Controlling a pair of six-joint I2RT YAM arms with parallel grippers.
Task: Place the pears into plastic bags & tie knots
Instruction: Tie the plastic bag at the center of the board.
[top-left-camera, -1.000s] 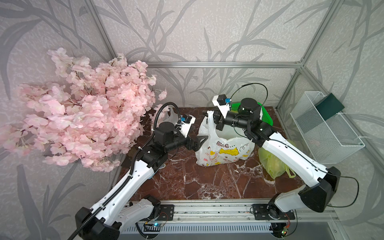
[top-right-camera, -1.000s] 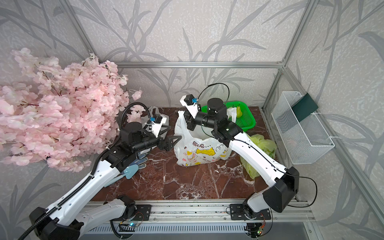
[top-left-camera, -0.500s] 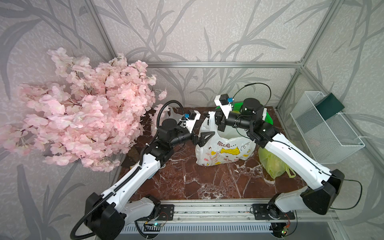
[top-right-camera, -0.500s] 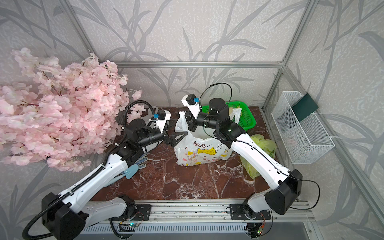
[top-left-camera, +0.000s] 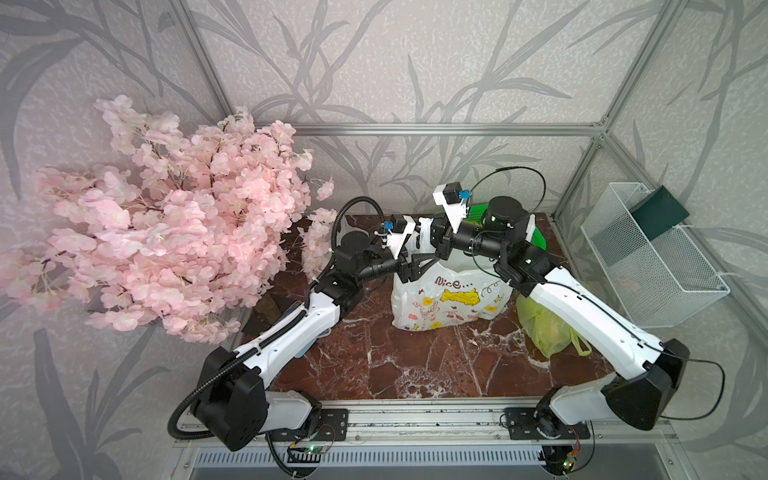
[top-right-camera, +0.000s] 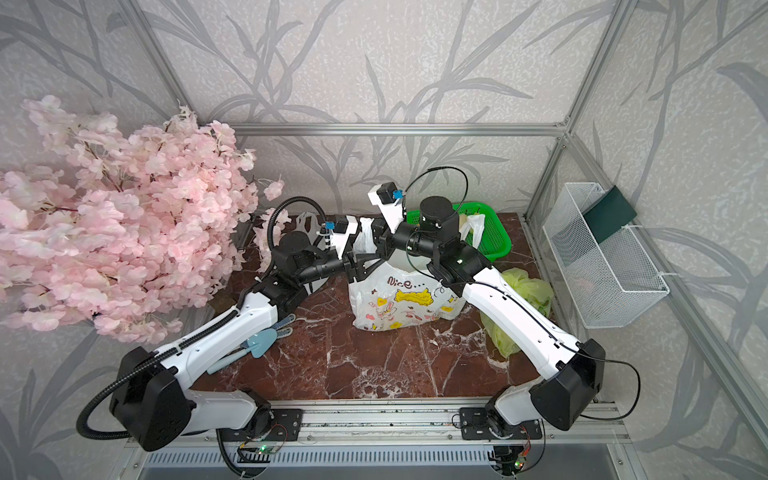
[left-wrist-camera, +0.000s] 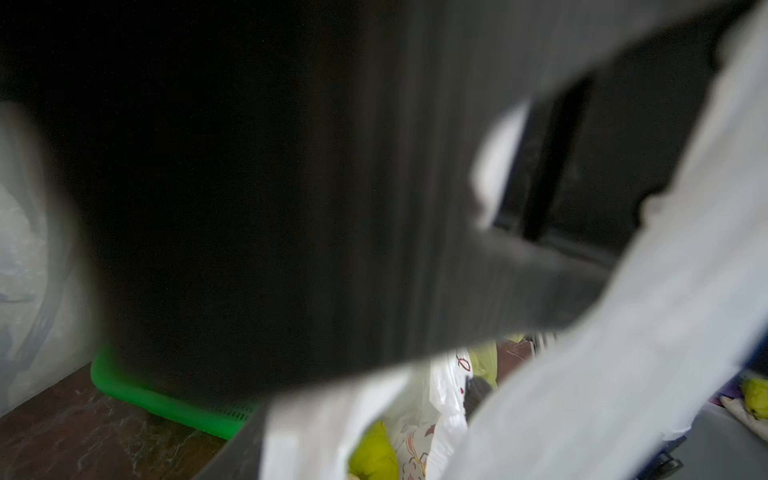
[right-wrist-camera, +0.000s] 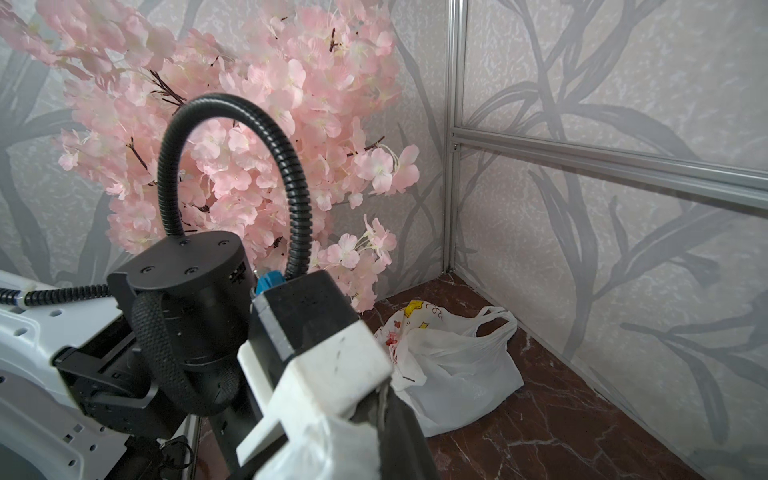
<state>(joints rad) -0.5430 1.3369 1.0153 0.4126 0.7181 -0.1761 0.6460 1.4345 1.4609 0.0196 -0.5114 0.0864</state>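
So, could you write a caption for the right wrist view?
Right wrist view: the left arm close ahead, pink blossom branches behind it, a white printed bag lying on the marble table.

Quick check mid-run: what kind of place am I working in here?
Probably a staged robot test booth, not a real home: aluminium frame holding leaf-patterned wall panels, a marble-look tabletop, and an artificial pink blossom branch as decor.

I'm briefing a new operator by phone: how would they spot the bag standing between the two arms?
Find the red marble tabletop; at its middle stands a white plastic bag. Unlike the yellow-green bag beside it and the slumped white bag in the corner by the pink blossoms, it stands upright, showing "Nice..." over a yellow cartoon.
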